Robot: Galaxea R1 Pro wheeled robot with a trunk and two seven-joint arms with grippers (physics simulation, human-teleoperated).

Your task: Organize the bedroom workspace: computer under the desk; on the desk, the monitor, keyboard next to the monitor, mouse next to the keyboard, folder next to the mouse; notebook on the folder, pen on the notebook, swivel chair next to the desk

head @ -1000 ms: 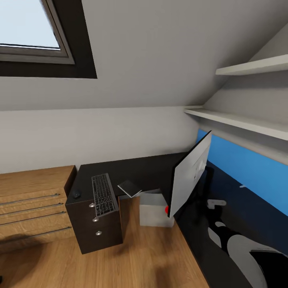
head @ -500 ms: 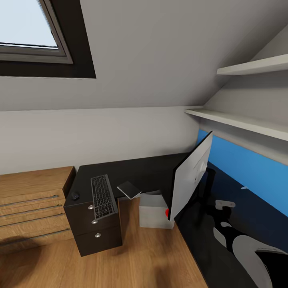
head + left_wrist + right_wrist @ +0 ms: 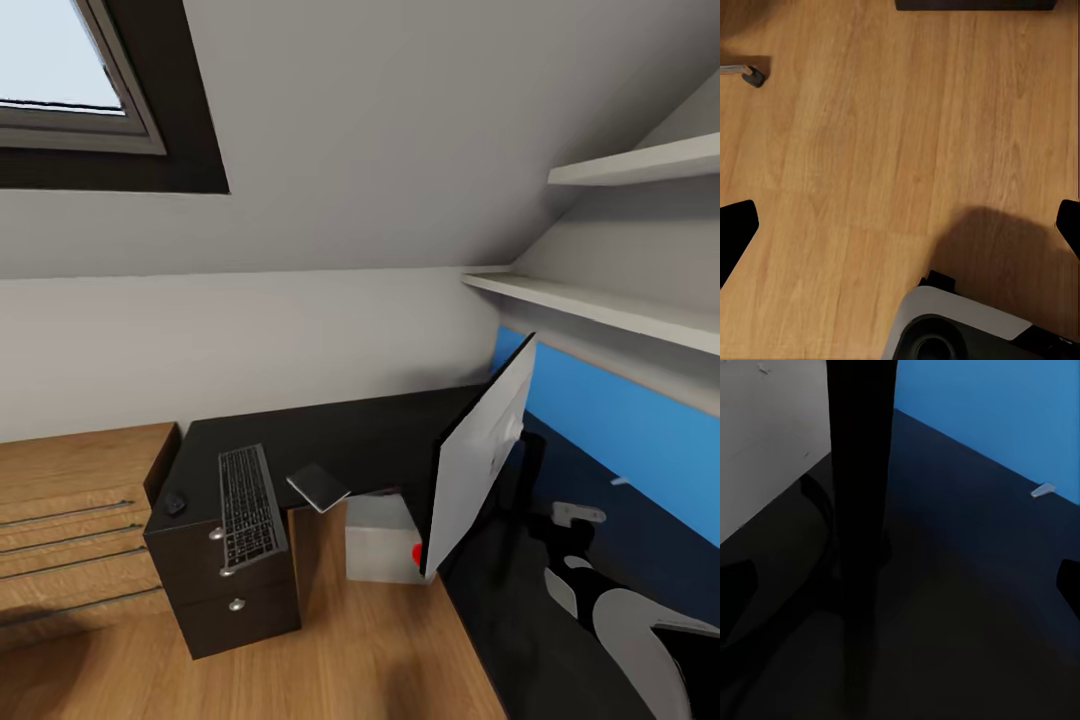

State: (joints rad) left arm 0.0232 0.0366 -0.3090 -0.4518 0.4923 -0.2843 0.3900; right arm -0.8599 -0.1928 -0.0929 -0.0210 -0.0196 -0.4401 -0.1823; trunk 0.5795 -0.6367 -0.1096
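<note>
- An attic bedroom: sloped grey ceiling, a skylight (image 3: 60,75) at the upper left of the head view, white shelves (image 3: 610,305) at the right, wood floor (image 3: 370,650) below.
- The desk (image 3: 340,435) runs from lower centre to the lower right, its blue back panel (image 3: 640,430) behind; a light-wood drawer chest (image 3: 70,500) sits at the left edge.
- On the desk's drawer end lie the keyboard (image 3: 245,505), the mouse (image 3: 176,503) just left of it, and the notebook (image 3: 318,486) to its right, overhanging the edge.
- The monitor (image 3: 480,455) stands on the desk, pale back showing; the computer (image 3: 385,540) sits on the floor beside it, partly under the top.
- The pen (image 3: 1043,490) lies near the blue panel in the right wrist view.
- Against the picture a second ago the left of the scene has slid left and the right of it right — the camera has moved, the things have not moved.
- Left gripper (image 3: 900,225) is spread wide over bare floor, holding nothing; right gripper (image 3: 900,585) is likewise wide apart and empty above the desk — I judge it is nearing the pen.
</note>
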